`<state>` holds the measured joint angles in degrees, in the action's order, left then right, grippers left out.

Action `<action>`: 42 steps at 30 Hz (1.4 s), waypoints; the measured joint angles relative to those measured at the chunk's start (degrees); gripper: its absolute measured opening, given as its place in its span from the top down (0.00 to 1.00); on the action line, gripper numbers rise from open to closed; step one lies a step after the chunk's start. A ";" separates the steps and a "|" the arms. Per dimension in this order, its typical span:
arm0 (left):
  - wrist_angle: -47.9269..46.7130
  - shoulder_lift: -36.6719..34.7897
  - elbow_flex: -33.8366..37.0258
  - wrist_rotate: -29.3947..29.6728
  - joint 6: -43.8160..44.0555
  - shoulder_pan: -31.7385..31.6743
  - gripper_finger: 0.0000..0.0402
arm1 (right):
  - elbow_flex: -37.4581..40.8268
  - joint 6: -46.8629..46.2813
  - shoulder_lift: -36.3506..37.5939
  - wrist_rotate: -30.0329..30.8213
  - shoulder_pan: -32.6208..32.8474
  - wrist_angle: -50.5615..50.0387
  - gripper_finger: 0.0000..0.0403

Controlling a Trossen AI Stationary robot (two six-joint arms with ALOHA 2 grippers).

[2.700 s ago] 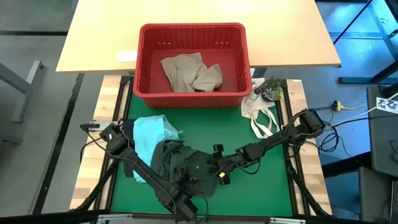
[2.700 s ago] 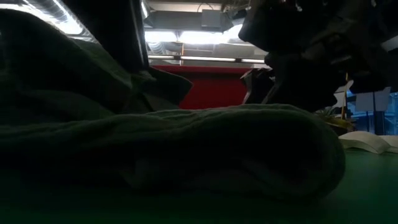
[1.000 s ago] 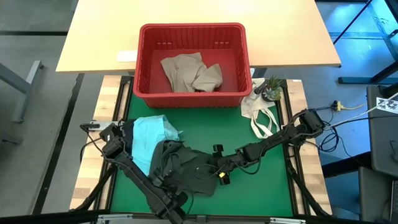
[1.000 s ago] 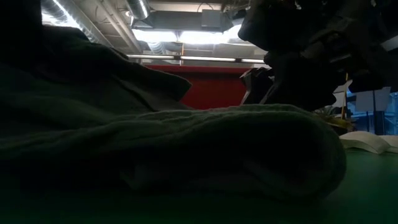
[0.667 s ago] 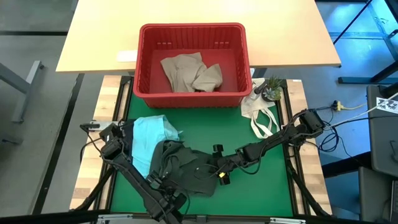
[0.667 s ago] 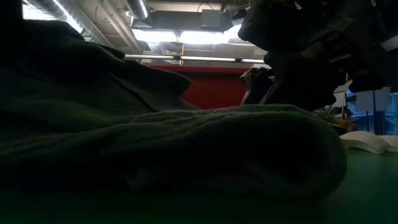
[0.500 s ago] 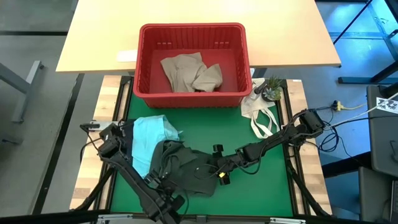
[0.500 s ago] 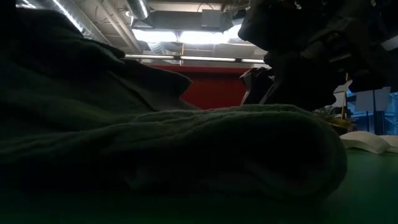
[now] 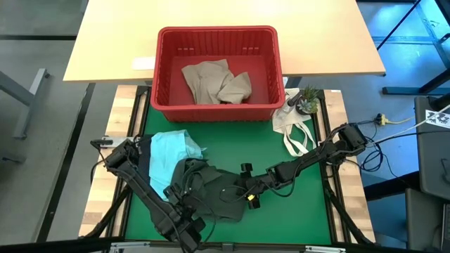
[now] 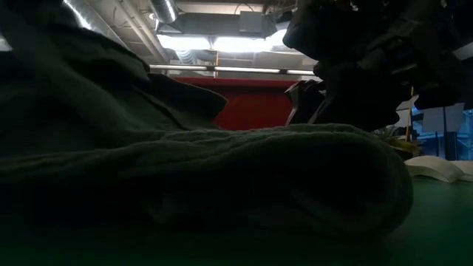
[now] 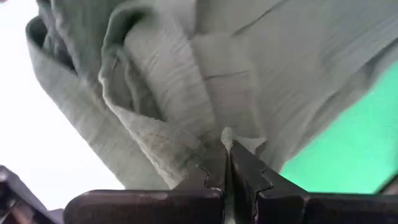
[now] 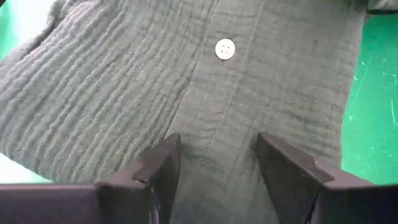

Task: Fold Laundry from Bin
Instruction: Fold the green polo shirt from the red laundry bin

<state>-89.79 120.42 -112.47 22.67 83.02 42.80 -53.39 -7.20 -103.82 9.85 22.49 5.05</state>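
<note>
A dark olive green shirt [image 9: 211, 191] lies bunched on the green mat near the table's front edge; it fills the low view [image 10: 222, 177]. My left gripper [image 9: 184, 226] is at the shirt's near left side, shut on it [image 11: 225, 149]. My right gripper [image 9: 239, 190] stands open over the shirt's right part [image 12: 217, 149], a white button [image 12: 224, 48] ahead of its fingers. A light teal garment [image 9: 169, 151] lies on the mat to the left. The red bin [image 9: 218, 31] at the far side holds a beige garment [image 9: 214, 81]. My left gripper pinches a raised fold of the shirt's ribbed cloth [image 11: 217, 127] between its two shut fingers. The cloth rises bunched from the fingers; one layer or several, I cannot tell. My right gripper has its open fingertips [image 12: 165, 155] down on the shirt, one on either side of the button strip [image 12: 214, 118]. It comes slanting from the table's right. The cloth under it lies flat on the mat.
A white cloth bag with loop handles [image 9: 295, 126] and a small potted plant [image 9: 307, 100] sit at the mat's far right. The bin's red wall [image 10: 251, 103] shows behind the shirt. Bare green mat lies between the bin and the shirt and at the near right.
My left gripper has gone toward the table's left edge along the front, and has shut on the shirt. The shirt's left part has been drawn along and stands higher in the low view. The right part under my right gripper has stayed in place.
</note>
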 joint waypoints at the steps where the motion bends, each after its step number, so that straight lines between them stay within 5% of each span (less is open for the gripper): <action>1: -0.12 -0.29 1.32 -1.01 0.64 0.14 1.00 | 0.00 0.01 -0.01 0.02 -0.01 0.01 0.48; 14: 0.70 -3.28 17.03 -14.90 8.03 2.20 0.97 | 0.00 0.00 0.01 -0.03 0.02 0.06 0.48; 24: -0.25 -3.28 18.35 -21.05 7.73 -0.03 0.67 | 0.00 0.00 0.01 -0.06 0.00 0.00 0.48; 30: -0.31 -3.57 17.99 -28.02 5.21 -1.44 0.59 | 0.00 0.00 0.01 -0.05 0.01 -0.03 0.48; 42: -0.11 -17.71 16.20 -3.41 18.51 1.98 0.58 | 0.00 0.02 0.01 -0.05 -0.01 -0.05 0.48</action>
<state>-89.90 102.71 -96.27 19.26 101.53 44.77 -53.39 -7.18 -103.81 9.80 22.48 5.00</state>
